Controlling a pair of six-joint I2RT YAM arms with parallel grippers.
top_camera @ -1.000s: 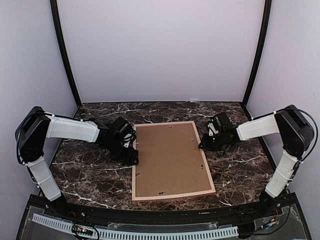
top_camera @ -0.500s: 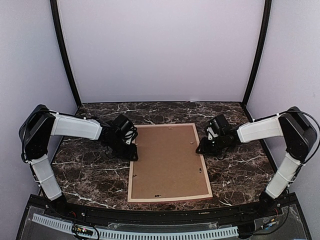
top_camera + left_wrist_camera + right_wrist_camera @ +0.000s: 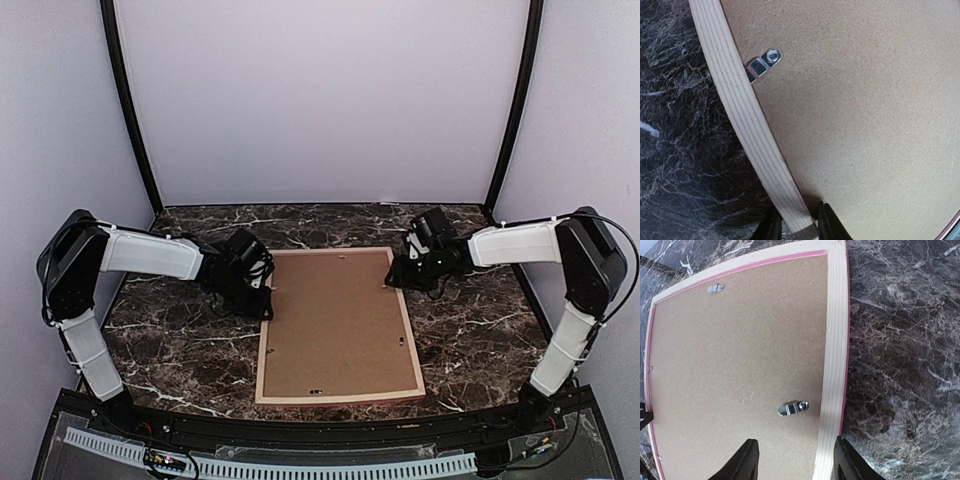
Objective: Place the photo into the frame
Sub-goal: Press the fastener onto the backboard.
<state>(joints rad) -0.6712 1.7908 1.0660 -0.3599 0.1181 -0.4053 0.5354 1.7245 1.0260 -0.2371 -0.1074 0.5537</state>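
The frame lies face down on the marble table, its pale wood back up, with a brown backing board filling it. The photo is hidden. My left gripper sits at the frame's left rail. In the left wrist view the left gripper has its jaws pressed on either side of that pale rail. My right gripper hovers over the frame's far right part. In the right wrist view the right gripper stands open, one finger over the board and the other past the rail.
Small metal turn clips sit on the backing board near the rails. Dark marble table surrounds the frame. Pale walls with black posts close in the back and sides.
The frame swung from a tilt to lie square. My left gripper closed on the left rail. My right gripper opened and moved farther back along the right rail.
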